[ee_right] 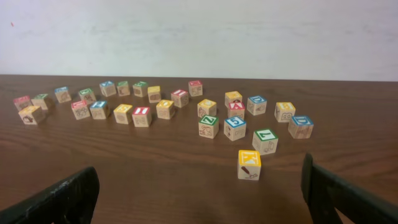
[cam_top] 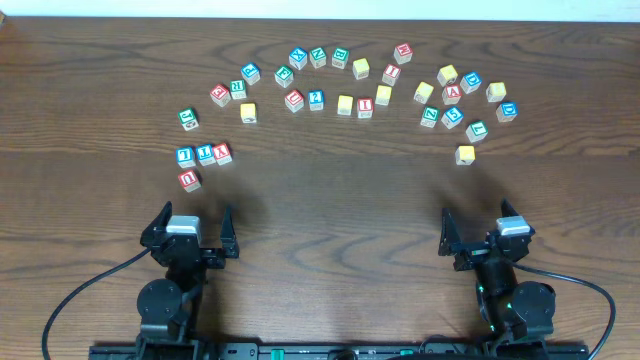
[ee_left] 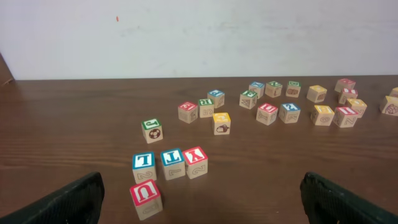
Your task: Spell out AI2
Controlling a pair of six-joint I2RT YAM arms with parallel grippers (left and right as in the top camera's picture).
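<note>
Status: my left pincer [cam_top: 195,222] spread, empty; my right pincer [cam_top: 478,228] spread, empty. Red "A" cube [cam_top: 452,93] sits among scattered cubes [cam_top: 345,104], close beside its neighbours.

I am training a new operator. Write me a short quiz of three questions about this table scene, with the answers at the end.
1. True or false: the left gripper is shut on a cube.
2. Which colour is the top face of the cube nearest the right gripper? A yellow, B red, C green. (The right gripper is at the near edge.)
3. Fill in: the red "U" cube lies closest to the ___ gripper.

Key: 1 false, both grippers are open and hold nothing. 2 A. 3 left.
</note>
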